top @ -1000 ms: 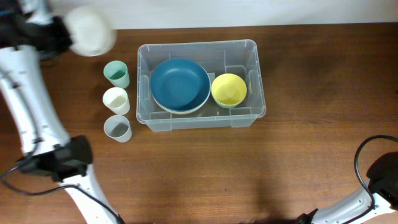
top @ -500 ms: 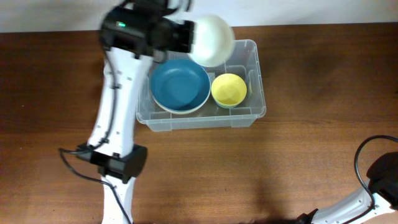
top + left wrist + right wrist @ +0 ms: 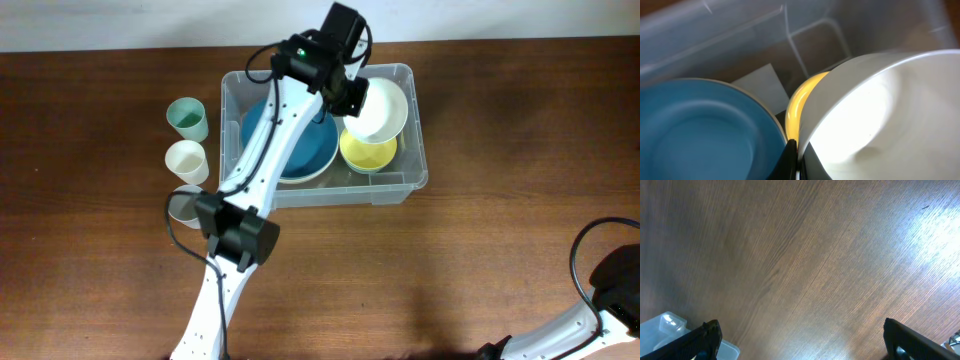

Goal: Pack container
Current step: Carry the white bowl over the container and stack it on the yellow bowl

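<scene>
The clear plastic container [image 3: 412,178] stands at the table's back middle. Inside lie a blue bowl [image 3: 305,150] on the left and a yellow bowl [image 3: 368,155] on the right. My left gripper [image 3: 352,98] is shut on the rim of a white bowl [image 3: 382,108] and holds it tilted over the yellow bowl. In the left wrist view the white bowl [image 3: 880,115] fills the right, with the yellow bowl's rim [image 3: 797,102] and the blue bowl [image 3: 700,130] beside it, and my fingers [image 3: 794,160] pinch the white rim. My right gripper [image 3: 800,337] is open over bare wood.
Three cups stand left of the container: a teal cup [image 3: 187,118], a white cup [image 3: 187,160] and a grey cup [image 3: 185,205] partly behind my left arm. The container's corner [image 3: 670,330] shows low left in the right wrist view.
My left arm has swung right from the far left corner, carrying the white bowl over the container and lowering it above the yellow bowl. The right arm has not moved.
</scene>
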`<state>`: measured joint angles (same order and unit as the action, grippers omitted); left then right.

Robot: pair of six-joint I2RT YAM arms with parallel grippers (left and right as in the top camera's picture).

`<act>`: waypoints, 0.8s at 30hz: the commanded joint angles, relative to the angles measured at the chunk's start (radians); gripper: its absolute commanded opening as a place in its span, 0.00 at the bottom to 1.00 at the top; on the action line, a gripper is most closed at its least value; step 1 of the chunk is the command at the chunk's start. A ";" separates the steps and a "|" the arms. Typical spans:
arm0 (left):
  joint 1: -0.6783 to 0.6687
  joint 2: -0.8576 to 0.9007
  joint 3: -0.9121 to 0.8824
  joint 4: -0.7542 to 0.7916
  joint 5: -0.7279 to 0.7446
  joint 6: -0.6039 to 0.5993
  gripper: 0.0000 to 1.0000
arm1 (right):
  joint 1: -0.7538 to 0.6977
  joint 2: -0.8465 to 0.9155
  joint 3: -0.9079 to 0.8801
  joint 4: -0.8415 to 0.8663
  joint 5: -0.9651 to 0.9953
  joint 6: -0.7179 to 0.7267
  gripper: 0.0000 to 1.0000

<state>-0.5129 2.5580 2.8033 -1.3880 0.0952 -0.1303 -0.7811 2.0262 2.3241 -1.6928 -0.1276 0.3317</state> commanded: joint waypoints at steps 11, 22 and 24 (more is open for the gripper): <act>0.005 0.100 0.005 -0.027 -0.006 0.012 0.01 | 0.002 -0.010 -0.003 -0.002 0.009 -0.006 0.99; 0.005 0.100 0.005 -0.056 -0.006 0.012 0.24 | 0.002 -0.010 -0.003 -0.002 0.009 -0.006 0.99; 0.005 0.100 0.005 -0.051 -0.006 0.013 0.27 | 0.002 -0.010 -0.003 -0.002 0.009 -0.006 0.99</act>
<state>-0.5121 2.6575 2.8029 -1.4460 0.0925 -0.1234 -0.7811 2.0262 2.3241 -1.6924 -0.1276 0.3321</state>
